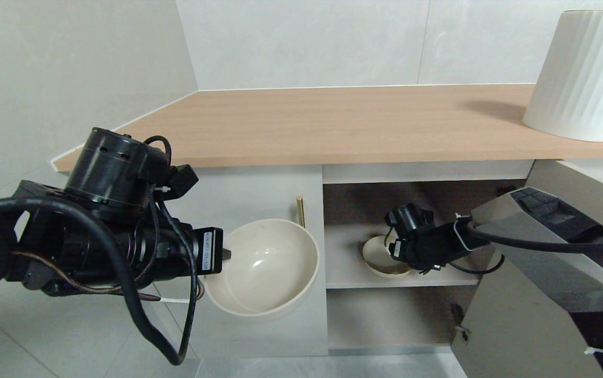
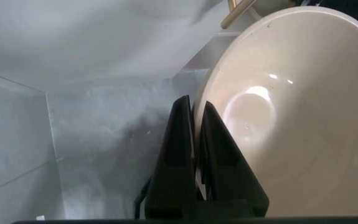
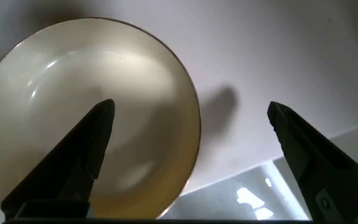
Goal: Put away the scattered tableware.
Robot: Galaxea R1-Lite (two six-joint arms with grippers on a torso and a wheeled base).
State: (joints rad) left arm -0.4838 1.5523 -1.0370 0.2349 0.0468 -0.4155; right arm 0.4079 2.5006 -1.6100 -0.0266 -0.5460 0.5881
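**Item 1, big bowl** (image 1: 270,268). Cream, tipped on edge so that its hollow faces outward. It hangs in the air before the shut cabinet door, just below the brass handle (image 1: 299,210). The left claw (image 1: 226,255) is clenched on its rim, one finger inside the wall and one outside. A rim pinch suits a wall this thin, and probably keeps the bowl ready to go into the cabinet.

**Item 2, small bowl** (image 1: 380,257). Cream, upright, on the left half of the upper shelf (image 1: 437,273) in the open compartment, near the front edge. This looks like a storage spot.

**Item 3, right claw** (image 1: 393,251). Fingers spread wide and grasping nothing. It hangs just above the small bowl and straddles its rim, one finger over the hollow and the other over bare shelf.
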